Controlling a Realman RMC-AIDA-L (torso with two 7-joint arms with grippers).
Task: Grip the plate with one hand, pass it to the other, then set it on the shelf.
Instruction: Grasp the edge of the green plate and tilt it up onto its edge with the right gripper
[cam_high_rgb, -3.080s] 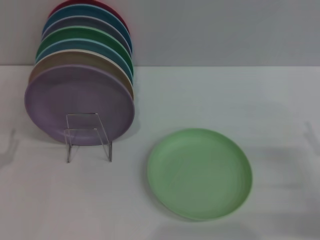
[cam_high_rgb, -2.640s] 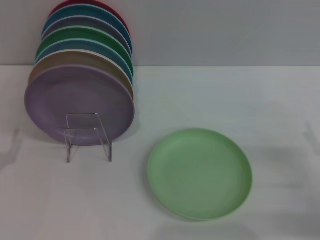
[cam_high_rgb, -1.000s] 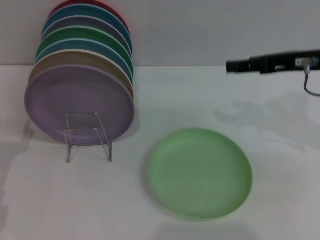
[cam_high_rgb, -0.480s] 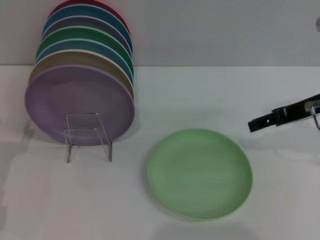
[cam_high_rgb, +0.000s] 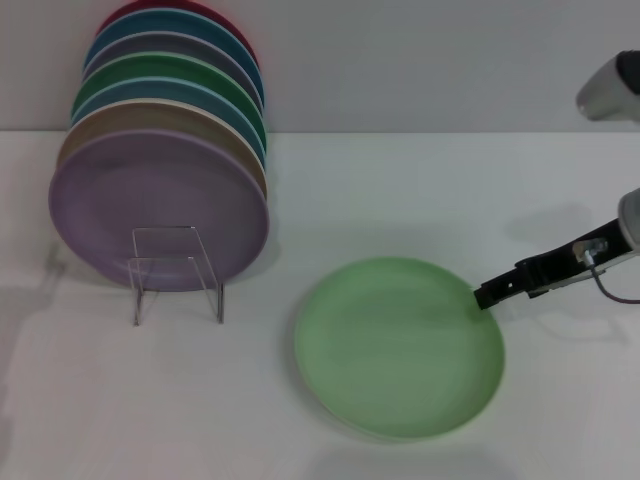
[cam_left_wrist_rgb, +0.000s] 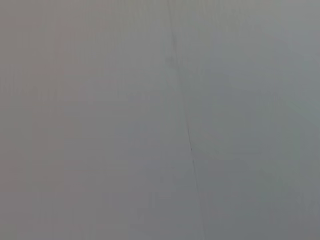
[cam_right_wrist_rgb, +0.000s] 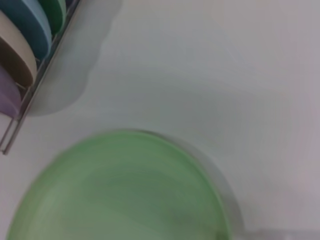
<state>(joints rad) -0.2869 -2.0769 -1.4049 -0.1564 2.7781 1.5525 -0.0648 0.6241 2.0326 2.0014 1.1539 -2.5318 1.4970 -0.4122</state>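
The pale mint-green plate (cam_high_rgb: 398, 345) lies flat on the white table, right of the middle in the head view. It fills the lower part of the right wrist view (cam_right_wrist_rgb: 120, 192). My right gripper (cam_high_rgb: 487, 296), slim and black with a thin cable, reaches in from the right. Its tip is at the plate's right rim, low over the table. My left gripper is out of the head view, and the left wrist view shows only a plain grey surface.
A wire rack (cam_high_rgb: 178, 272) at the back left holds several upright plates, a lilac plate (cam_high_rgb: 158, 210) foremost. The rack also shows in the right wrist view (cam_right_wrist_rgb: 30, 95). Part of my right arm (cam_high_rgb: 610, 88) hangs at the upper right. The white table (cam_high_rgb: 380, 190) lies between.
My right arm came in from the right. It dropped from high over the back of the table down to the plate's right rim. The plate and rack have not moved.
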